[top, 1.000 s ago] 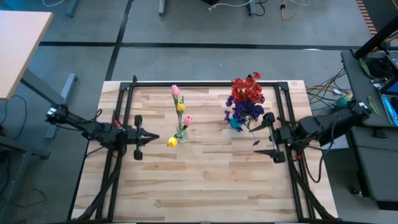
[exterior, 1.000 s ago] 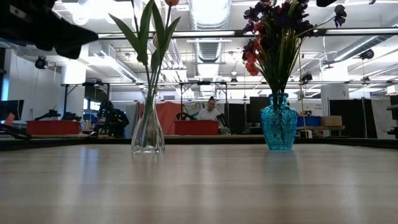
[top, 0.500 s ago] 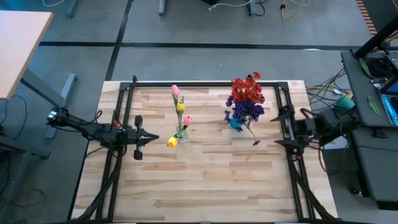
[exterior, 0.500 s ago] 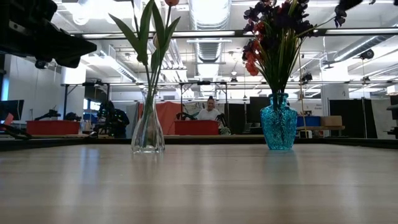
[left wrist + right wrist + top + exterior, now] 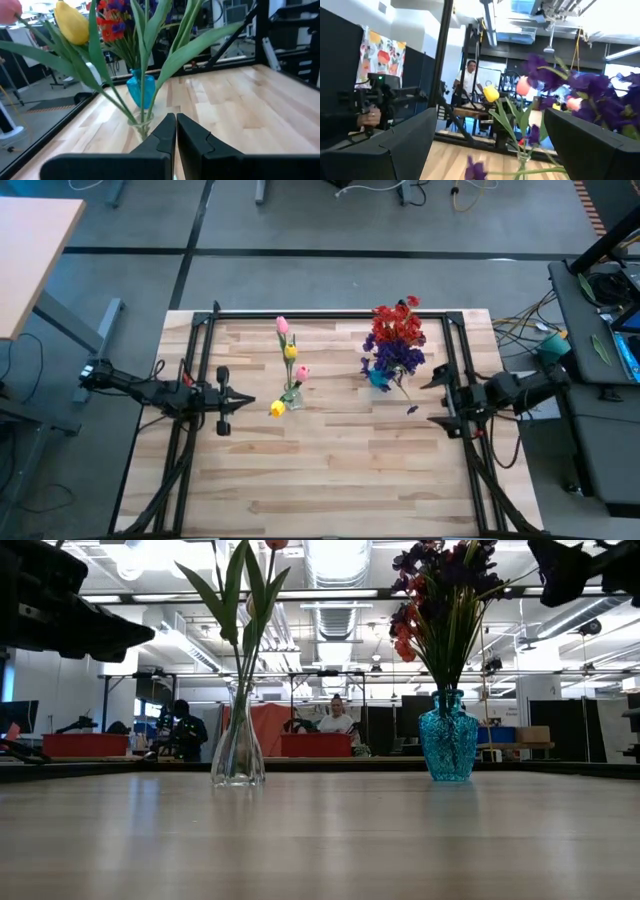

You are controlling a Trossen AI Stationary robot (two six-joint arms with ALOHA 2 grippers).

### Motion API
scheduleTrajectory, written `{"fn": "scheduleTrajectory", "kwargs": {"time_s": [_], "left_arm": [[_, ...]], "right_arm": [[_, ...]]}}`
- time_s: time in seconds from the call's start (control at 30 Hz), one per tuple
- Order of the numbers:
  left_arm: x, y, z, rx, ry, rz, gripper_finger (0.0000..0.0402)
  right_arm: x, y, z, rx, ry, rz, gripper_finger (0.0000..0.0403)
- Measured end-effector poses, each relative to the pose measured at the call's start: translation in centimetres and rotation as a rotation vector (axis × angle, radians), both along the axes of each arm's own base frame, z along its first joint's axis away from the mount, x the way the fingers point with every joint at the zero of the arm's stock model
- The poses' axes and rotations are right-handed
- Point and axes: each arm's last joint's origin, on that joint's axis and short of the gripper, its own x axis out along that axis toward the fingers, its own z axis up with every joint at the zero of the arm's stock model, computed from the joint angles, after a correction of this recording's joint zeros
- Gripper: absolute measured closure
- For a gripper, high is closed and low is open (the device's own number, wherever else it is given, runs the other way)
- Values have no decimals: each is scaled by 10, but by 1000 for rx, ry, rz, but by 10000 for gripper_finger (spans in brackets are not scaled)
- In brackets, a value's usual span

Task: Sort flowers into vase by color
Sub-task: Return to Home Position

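At the table's (image 5: 330, 480) left edge, my left gripper (image 5: 246, 401) hangs above the wood, fingers pinched together on nothing, pointing right toward the clear vase (image 5: 291, 397). That vase stands left of centre and holds all the tulips I can see: pink ones (image 5: 282, 325) and yellow ones (image 5: 290, 352), with one yellow bud drooping near the gripper's tip. Farther right, apart from it, the blue vase (image 5: 379, 378) holds the red sprays (image 5: 398, 328) on its far side and the purple sprays (image 5: 396, 360) nearer me. At the right edge my right gripper (image 5: 434, 402) sits near the blue vase, fingers spread wide and empty.
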Motion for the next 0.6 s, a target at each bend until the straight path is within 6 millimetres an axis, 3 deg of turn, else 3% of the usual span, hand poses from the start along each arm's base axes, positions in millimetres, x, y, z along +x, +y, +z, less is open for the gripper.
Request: {"fn": "scheduleTrajectory", "kwargs": {"time_s": [0.3,0.47,0.6], "left_arm": [[-1,5,0,46,5,126,401],[-1,6,-2,51,21,177,401],[0,5,-3,56,34,176,401]], "right_arm": [[5,-1,-12,-4,106,-92,57],[6,-5,-13,50,128,-211,73],[6,-5,-13,116,135,-197,76]]}}
